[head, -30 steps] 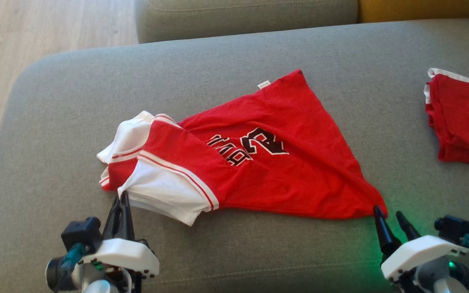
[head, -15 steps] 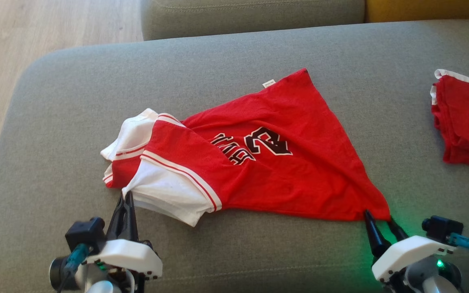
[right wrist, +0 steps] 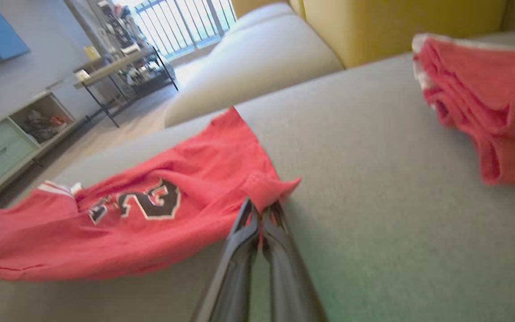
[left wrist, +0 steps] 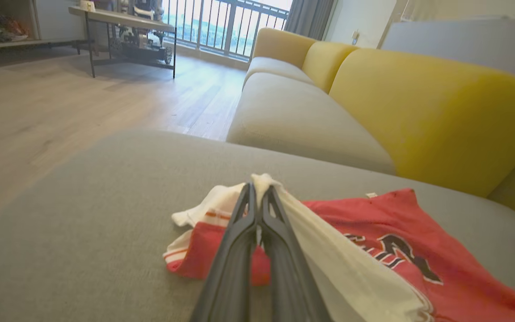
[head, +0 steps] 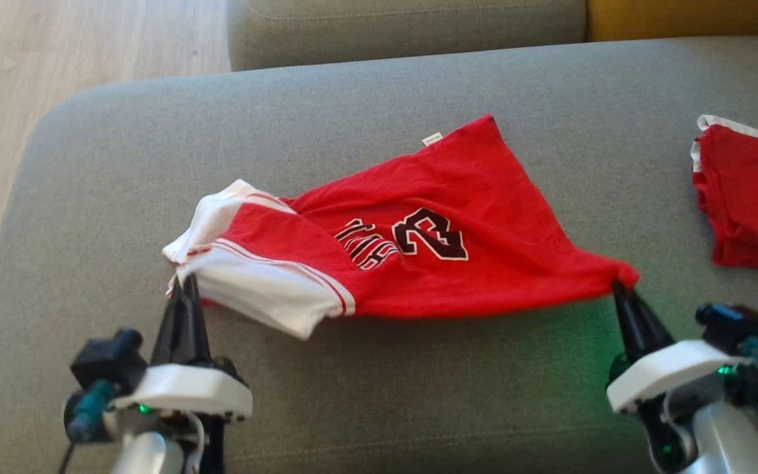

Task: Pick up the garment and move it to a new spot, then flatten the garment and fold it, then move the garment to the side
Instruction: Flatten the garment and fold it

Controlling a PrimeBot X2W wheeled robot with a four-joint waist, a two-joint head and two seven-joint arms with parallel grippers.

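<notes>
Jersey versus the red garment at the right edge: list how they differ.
The jersey lies spread wide, black lettering showing; the red garment is bunched compactly, no lettering visible. The jersey is pinched by the left gripper and right gripper; the red garment is untouched. Both are red with white trim, on the grey cushion.

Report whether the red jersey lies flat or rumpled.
Rumpled: jersey is folded over at its white sleeve end, corners pinched by left hand and right hand.
</notes>
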